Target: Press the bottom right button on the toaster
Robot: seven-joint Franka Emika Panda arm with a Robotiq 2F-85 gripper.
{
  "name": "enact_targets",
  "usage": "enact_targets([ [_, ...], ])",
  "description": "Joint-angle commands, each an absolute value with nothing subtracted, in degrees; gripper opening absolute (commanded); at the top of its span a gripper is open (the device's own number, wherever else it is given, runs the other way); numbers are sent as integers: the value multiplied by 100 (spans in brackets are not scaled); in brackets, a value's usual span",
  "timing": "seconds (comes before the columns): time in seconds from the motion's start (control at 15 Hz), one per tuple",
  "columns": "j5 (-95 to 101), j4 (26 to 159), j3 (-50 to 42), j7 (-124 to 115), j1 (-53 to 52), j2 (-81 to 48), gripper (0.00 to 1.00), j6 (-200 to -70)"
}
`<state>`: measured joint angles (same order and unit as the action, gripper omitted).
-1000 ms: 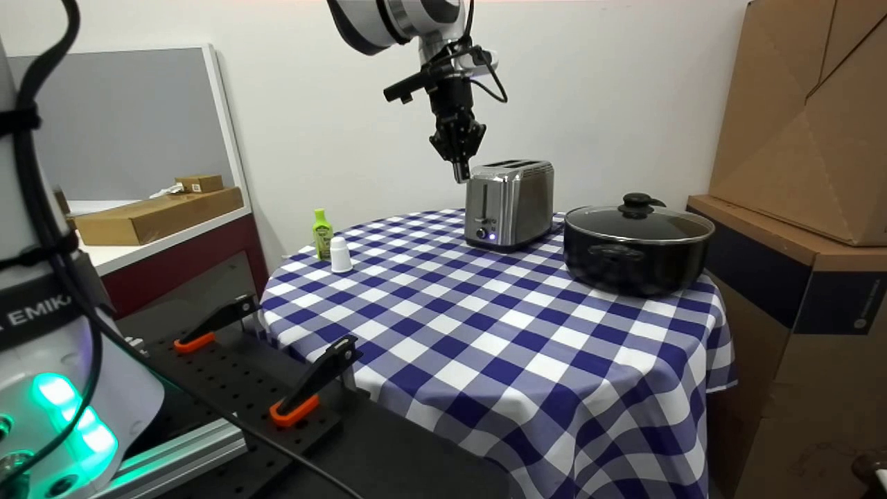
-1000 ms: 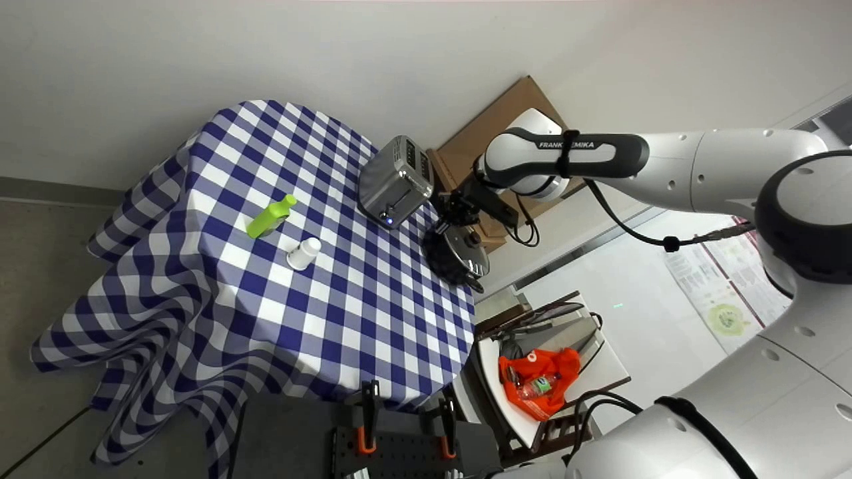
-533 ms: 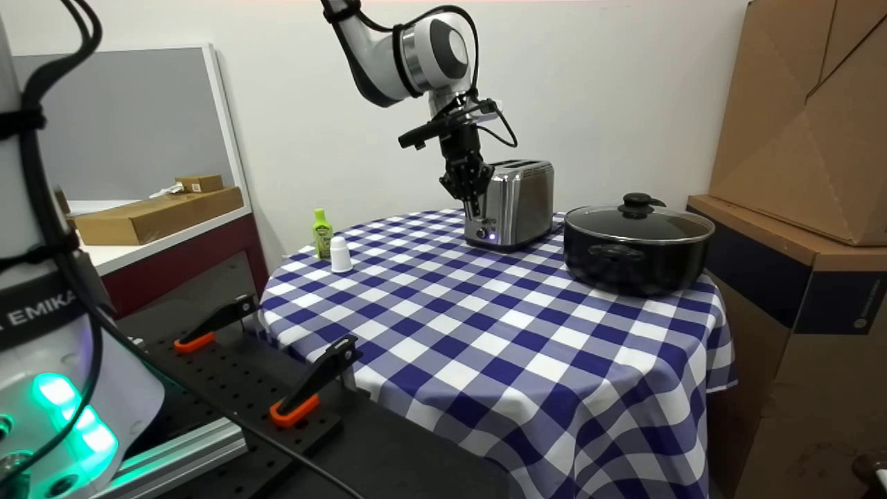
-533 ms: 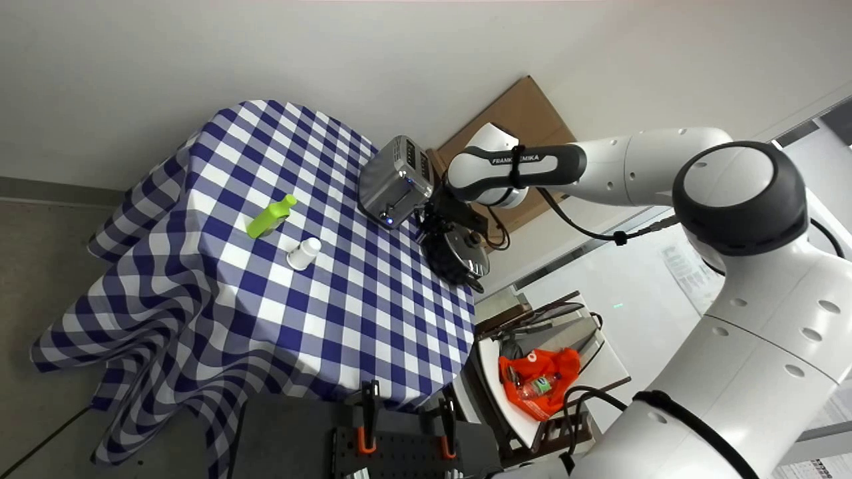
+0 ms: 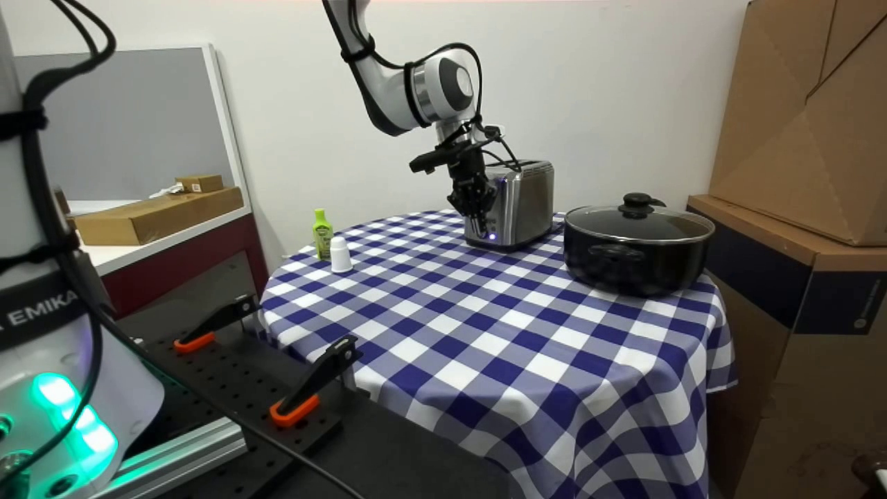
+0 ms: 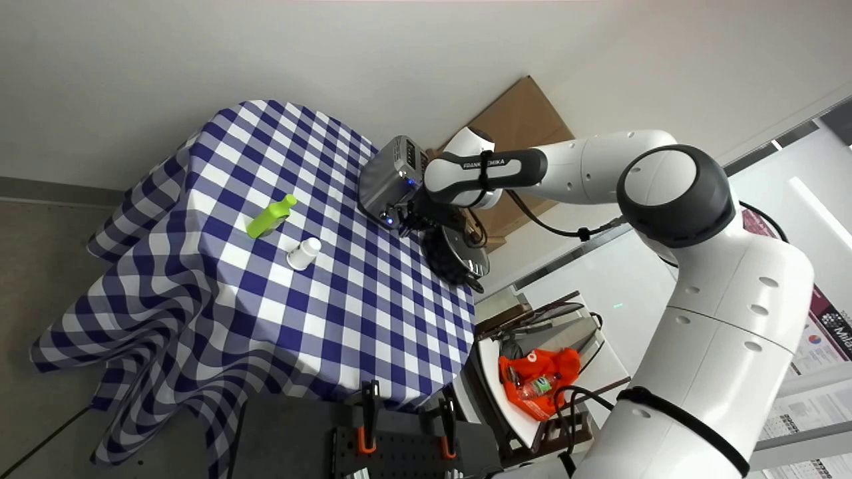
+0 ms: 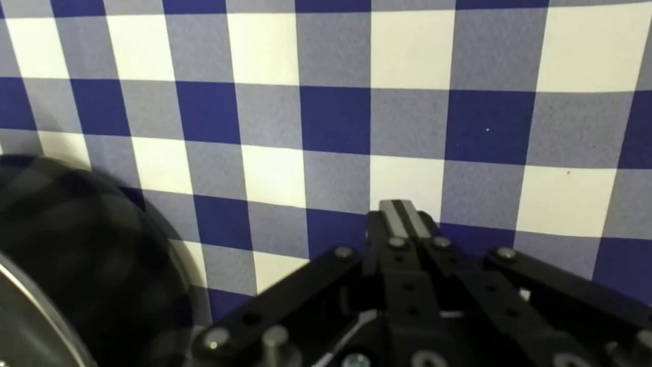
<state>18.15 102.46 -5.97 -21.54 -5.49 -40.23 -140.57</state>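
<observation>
The silver toaster stands on the checkered table; it also shows in an exterior view. A small blue-white light glows low on its front panel. My gripper points down in front of that panel, its tips low, near the light, and it hides part of the lever and knob area. In the wrist view my gripper is shut with its pads together and nothing between them. The toaster is out of the wrist view. Whether the fingertips touch a button cannot be told.
A black lidded pot stands beside the toaster and shows in the wrist view. A green bottle and a white cup stand across the table. Cardboard boxes are stacked past the pot.
My gripper has moved down from near the toaster's top edge to low in front of its panel, slowing in the last half second. The toaster and the other objects have not moved.
</observation>
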Motion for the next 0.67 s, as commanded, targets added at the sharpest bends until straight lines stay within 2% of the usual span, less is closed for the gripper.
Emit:
enact_targets([
  [0.0,1608,9713,-718,-1992,-585,-4509,0,-14097],
  [0.33,1350,9453,-569,-1780,-553,-4727,0,-14233],
  [0.6,1294,9818,-552,-1576,-551,-4489,0,-14942],
])
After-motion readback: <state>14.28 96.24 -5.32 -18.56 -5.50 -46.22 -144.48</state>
